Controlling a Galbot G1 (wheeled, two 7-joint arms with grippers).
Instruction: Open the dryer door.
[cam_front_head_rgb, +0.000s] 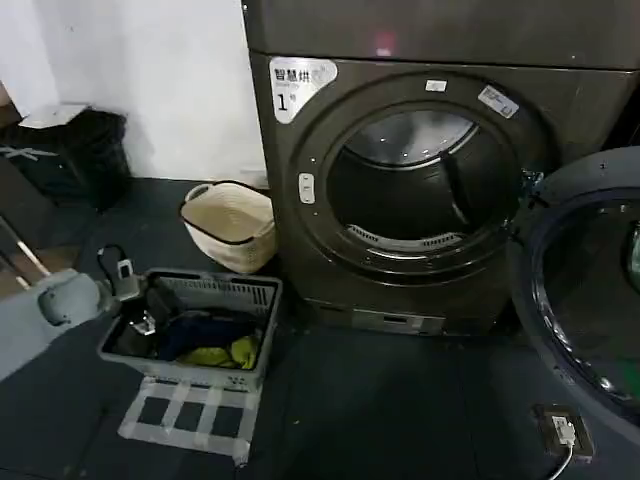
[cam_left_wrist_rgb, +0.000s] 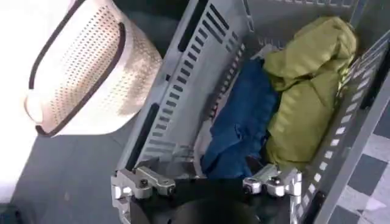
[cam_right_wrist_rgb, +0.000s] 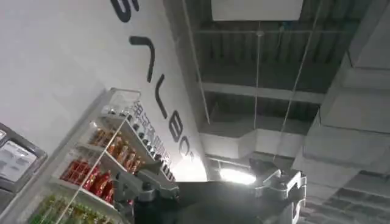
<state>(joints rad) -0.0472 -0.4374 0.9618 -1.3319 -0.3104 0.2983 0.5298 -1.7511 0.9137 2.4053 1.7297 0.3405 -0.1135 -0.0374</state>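
Looks basically done: the dryer door hangs swung wide, right of the drum opening. Left gripper hovers spread wide, empty, over the grey basket; right gripper gapes too, aimed ceilingward.

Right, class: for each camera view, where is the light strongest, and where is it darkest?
Head view: the white wall is brightest, the drum gleams at its back, the floor and open dryer door are dark. Left wrist view: the white basket is washed out along one side. Right wrist view: a ceiling lamp glares; the beams around it are shaded.
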